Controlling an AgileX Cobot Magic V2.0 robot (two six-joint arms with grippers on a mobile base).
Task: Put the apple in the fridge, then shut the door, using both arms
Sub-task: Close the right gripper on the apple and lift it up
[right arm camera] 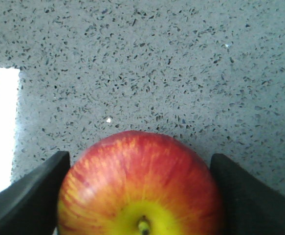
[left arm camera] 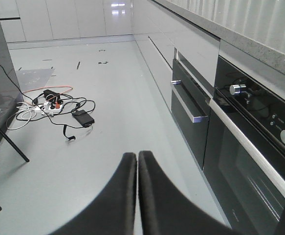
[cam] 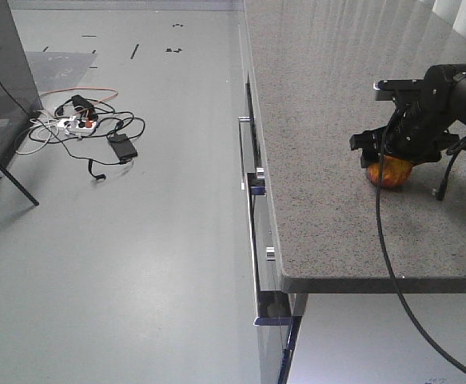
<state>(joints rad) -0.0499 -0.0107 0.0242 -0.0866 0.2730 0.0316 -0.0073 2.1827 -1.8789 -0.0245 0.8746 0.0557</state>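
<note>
- The apple [cam: 389, 173], red streaked with yellow-orange, is sitting stem-up on the speckled grey countertop [cam: 336, 96], near its front edge
- The right gripper [cam: 390, 164] is reaching down over the apple, one black finger [right arm camera: 30, 196] lying at each flank
- In the right wrist view both fingers are sitting close against the apple's skin; I cannot tell whether they are actually pinching it or only bracketing it
- The left gripper [left arm camera: 137, 155] is hanging out over the grey floor [left arm camera: 108, 98], its two fingers pressed together with nothing between them
- A white power strip [cam: 79, 122] and a tangle of black and orange cables are lying on the floor, well apart from the counter
- An oven with silver knobs [left arm camera: 237, 89] is showing beside the left arm; the small marks by the knobs are too fine to read
</note>
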